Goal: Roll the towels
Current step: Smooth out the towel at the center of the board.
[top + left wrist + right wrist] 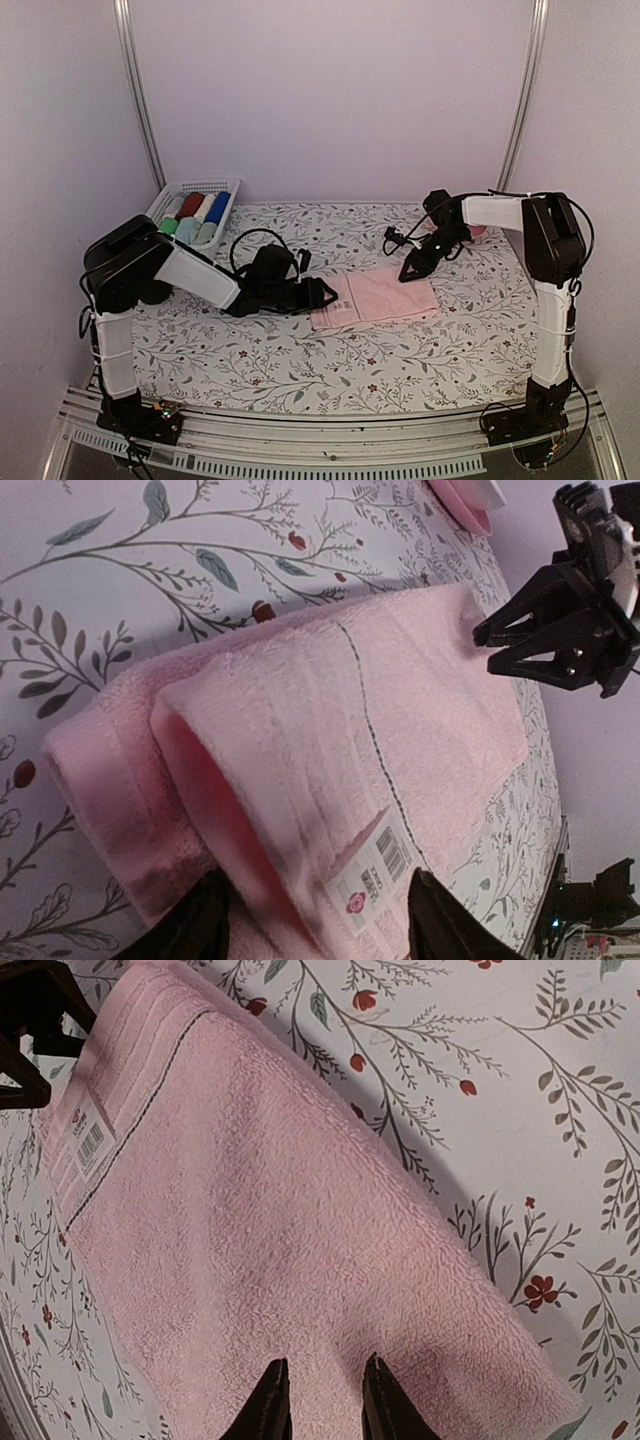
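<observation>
Pink towel [375, 297]: soft terry cloth, looped nap, matt & fuzzy; one end has a flatter woven band w/ ribbed rows and a thin dark stitched line. Label [372, 872] on it: smooth paper or film, white, printed barcode, slight sheen. Table cover [300, 360]: flat printed floral fabric or sheet, matt, smooth. Left gripper [325, 293] & right gripper [408, 272]: black hard plastic, matt, faceted. Arm shells [195, 275]: white plastic, semi-gloss; joints black. Basket [195, 187]: white slotted plastic, holding rolled cloths [195, 218], soft, matt. Front rail [320, 440]: bare metal, brushed, w/ slots. Wall posts [140, 100]: metal, satin.
</observation>
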